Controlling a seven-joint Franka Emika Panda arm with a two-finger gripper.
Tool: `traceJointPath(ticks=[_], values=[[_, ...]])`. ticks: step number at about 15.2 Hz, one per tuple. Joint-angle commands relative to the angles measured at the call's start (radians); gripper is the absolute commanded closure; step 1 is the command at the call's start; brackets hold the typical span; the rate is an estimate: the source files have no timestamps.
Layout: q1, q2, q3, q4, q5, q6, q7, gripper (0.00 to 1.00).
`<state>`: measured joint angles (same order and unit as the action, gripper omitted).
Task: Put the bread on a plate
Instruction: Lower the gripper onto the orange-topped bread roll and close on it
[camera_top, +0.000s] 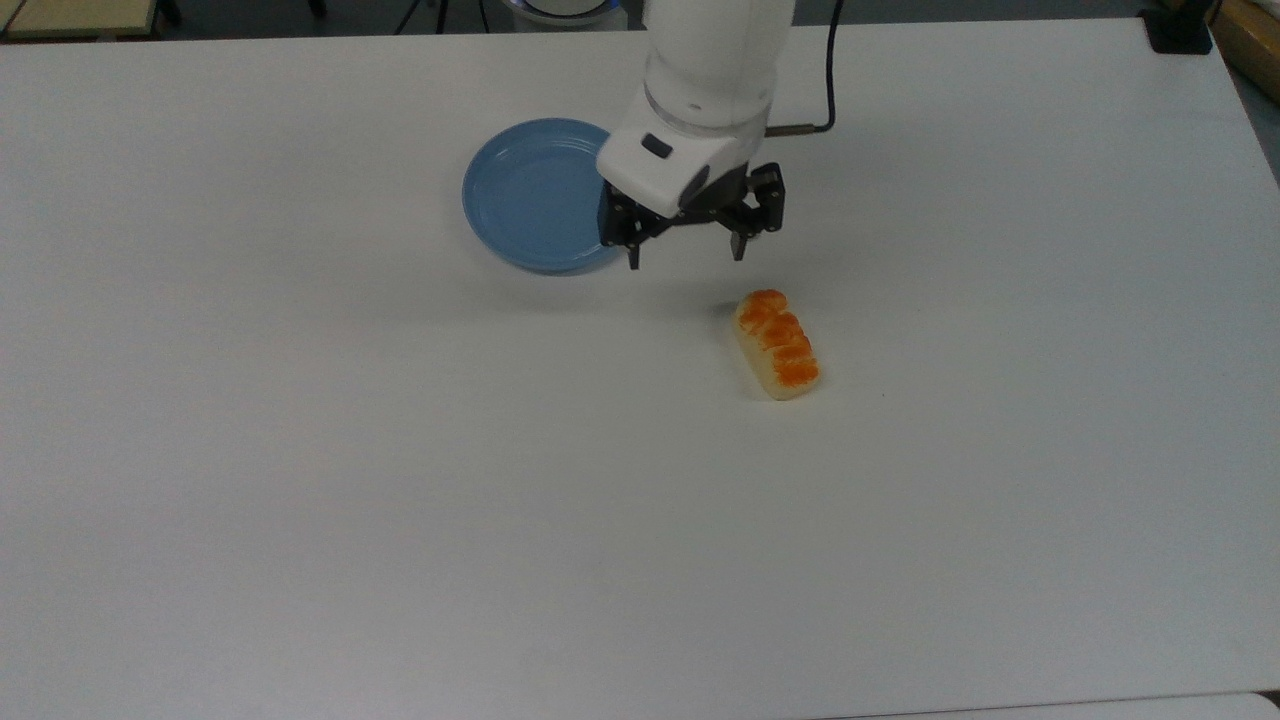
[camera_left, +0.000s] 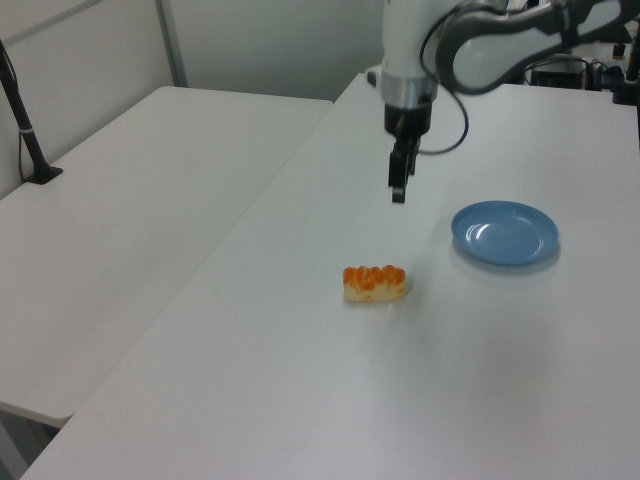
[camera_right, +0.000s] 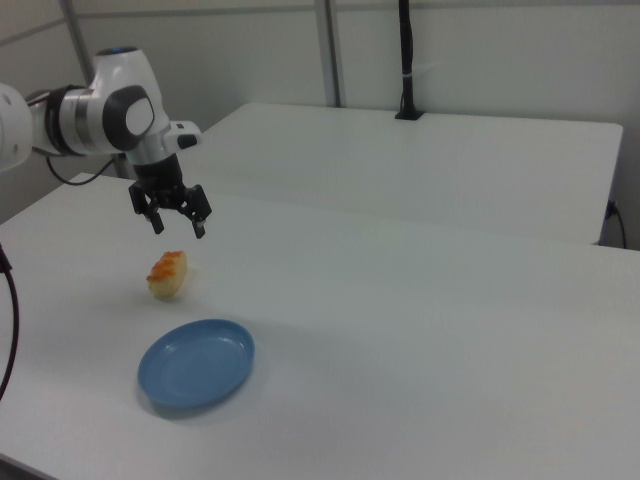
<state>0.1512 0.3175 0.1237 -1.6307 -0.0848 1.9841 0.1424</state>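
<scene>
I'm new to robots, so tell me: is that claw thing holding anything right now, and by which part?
Nothing is held. The tool hangs open in the air, and the bread lies untouched on the table.

White table (camera_top: 400, 500), 2nd table (camera_left: 130, 200), black pole, maybe clamp-mounted (camera_right: 405, 60)

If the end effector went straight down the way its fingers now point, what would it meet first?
Probably the bare white table. The open end effector hangs between the plate and the bread, over neither as far as the left view suggests, though depth is uncertain.
</scene>
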Motion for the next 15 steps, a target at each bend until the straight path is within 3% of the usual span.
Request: traceJointPath(ticks=[1,5,11,13,15], values=[[0.067,0.081,-0.024,0.009,-0.004,0.068,-0.010,0.00],[0.117,0.150,-0.024,0.009,-0.010,0.117,-0.007,0.00],[0.142,0.207,-0.022,0.009,-0.081,0.142,0.059,0.01],[0.143,0.212,-0.022,0.009,-0.087,0.159,0.059,0.24],[0.149,0.212,-0.022,0.009,-0.107,0.159,0.059,0.62]])
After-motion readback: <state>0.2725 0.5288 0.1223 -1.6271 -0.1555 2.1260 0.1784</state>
